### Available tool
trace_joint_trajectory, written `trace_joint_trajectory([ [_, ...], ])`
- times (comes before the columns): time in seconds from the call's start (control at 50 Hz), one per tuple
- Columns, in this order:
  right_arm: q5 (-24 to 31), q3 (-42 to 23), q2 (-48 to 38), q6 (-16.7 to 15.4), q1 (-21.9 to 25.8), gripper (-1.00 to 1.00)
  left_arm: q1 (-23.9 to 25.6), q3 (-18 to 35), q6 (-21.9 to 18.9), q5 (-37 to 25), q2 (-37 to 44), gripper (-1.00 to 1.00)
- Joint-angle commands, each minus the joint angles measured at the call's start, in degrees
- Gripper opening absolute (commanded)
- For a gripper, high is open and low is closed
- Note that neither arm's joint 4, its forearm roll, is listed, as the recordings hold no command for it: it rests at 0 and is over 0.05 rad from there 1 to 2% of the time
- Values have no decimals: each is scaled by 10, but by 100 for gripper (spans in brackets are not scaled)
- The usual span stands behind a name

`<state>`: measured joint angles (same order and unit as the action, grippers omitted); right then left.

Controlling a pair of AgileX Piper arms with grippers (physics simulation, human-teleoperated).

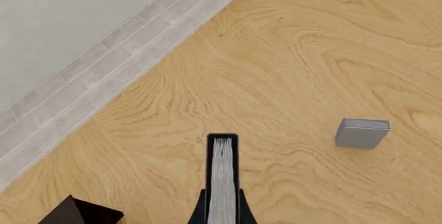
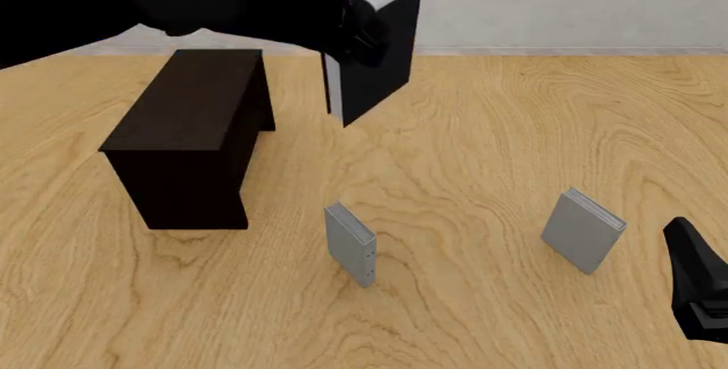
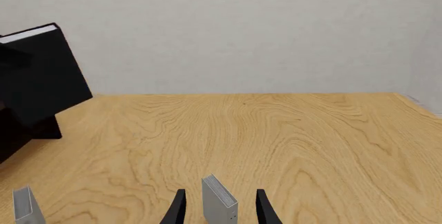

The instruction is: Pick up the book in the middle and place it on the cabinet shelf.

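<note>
The left gripper (image 1: 222,214) is clenched on the book (image 2: 373,49), its two dark fingers pressing the covers from either side while the white page edges run straight out along the wrist view. In the front view the book hangs tilted in the air, clear of the table (image 2: 489,164) and just beside the far right corner of the cabinet (image 2: 193,130), higher than its flat top but not yet over it. So the pickup looks done; what is left, as I judge it, is to carry the book across over the cabinet, lower it until it rests there, and let go. Nothing lies on the cabinet's top, and any inner shelf cannot be seen from these views. Two small grey books stand on the table nearer the arms, one (image 2: 350,243) in the middle and one (image 2: 581,230) to the right. The right gripper (image 3: 219,209) waits low at the right edge, its fingers spread apart and holding nothing.
</note>
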<state>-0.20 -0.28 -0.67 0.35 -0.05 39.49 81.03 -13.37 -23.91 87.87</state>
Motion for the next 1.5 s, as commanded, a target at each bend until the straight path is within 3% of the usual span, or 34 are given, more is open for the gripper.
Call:
trace_joint_trajectory([
  [0.02,0,0,0,0,0,100,-16,-48,-91,24,-71,-100],
  [0.06,0,0,0,0,0,100,-16,-70,-109,34,-88,-100],
  [0.1,0,0,0,0,0,100,-18,-63,-94,27,-93,-100],
  [0.12,0,0,0,0,0,100,-13,-85,-118,38,-109,-100],
  [0.14,0,0,0,0,0,100,-18,-76,-106,32,-109,-100],
  [0.22,0,0,0,0,0,100,-15,-118,-162,52,-140,-100],
  [0.24,0,0,0,0,0,100,-13,-114,-146,45,-148,-100],
  [0.52,0,0,0,0,0,100,-35,-138,-156,46,-212,-100],
  [0.6,0,0,0,0,0,100,-44,-169,-199,64,-243,-100],
  [0.78,0,0,0,0,0,100,-52,-216,-229,73,-297,-100],
  [0.8,0,0,0,0,0,100,-59,-237,-257,89,-305,-100],
  [0.86,0,0,0,0,0,100,-56,-236,-241,81,-312,-100],
  [0.88,0,0,0,0,0,100,-62,-264,-271,97,-323,-100],
  [0.92,0,0,0,0,0,100,-61,-279,-286,109,-333,-100],
  [0.94,0,0,1,0,0,100,-65,-274,-273,102,-332,-100],
  [0.98,0,0,1,0,0,100,-72,-307,-314,131,-345,-100],
  [1.0,0,0,1,0,0,100,-70,-294,-291,115,-344,-100],
  [1.08,0,0,1,0,0,100,-80,-327,-325,140,-358,-100],
  [1.24,0,0,2,-1,0,100,-95,-346,-326,149,-373,-100],
  [1.3,0,0,2,-1,0,100,-102,-377,-361,176,-387,-100],
  [1.4,0,0,2,-1,0,100,-105,-397,-378,195,-406,-100],
  [1.44,0,0,0,0,0,100,-107,-431,-420,225,-417,-100],
  [1.46,0,0,0,0,0,100,-105,-472,-467,262,-424,-100],
  [1.5,0,0,0,0,0,100,-110,-452,-434,247,-424,-100],
])
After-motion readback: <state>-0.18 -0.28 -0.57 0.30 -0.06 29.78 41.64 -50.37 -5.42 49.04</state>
